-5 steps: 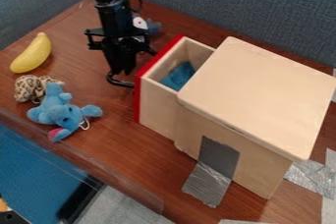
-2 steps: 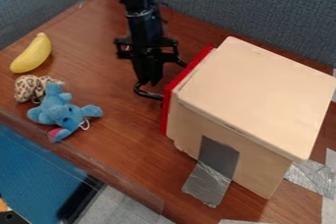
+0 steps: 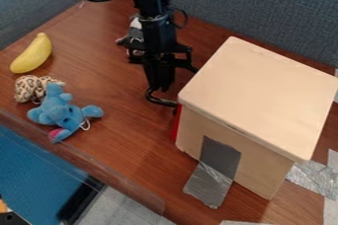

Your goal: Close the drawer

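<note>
Camera view: tool at the black handle of the red-fronted drawer, its spread or closure unclear.

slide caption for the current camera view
Black gripper at the handle of a red-fronted drawer that looks shut, blue plush toy and yellow banana nearby

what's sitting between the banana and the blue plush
A small spotted toy lies between the banana and the blue plush, as the camera view shows.
</note>
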Controlling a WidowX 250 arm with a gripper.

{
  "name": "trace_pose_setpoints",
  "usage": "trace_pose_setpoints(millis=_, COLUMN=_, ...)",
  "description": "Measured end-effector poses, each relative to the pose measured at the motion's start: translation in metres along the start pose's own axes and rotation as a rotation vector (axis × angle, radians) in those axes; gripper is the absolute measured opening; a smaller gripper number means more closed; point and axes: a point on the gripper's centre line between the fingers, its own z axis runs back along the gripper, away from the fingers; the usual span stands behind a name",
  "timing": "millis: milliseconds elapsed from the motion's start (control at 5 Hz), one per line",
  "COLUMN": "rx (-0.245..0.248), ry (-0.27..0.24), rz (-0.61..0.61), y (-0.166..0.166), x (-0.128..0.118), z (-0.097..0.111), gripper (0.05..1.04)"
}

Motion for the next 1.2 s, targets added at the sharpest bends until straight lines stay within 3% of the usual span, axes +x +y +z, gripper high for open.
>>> trace_pose_setpoints(millis=400, rx=0.0, ry=0.002, rz=0.02, y=-0.001, x=0.0, z=0.0, gripper=0.197)
trace_pose_setpoints(millis=1000, rx=-0.02, ry=-0.049, rz=0.096, y=-0.009, x=0.004, z=0.019, gripper=0.99)
trace_pose_setpoints(millis=1200, rx=-0.023, ry=-0.087, rz=0.112, y=-0.001, x=0.004, z=0.041, gripper=1.002)
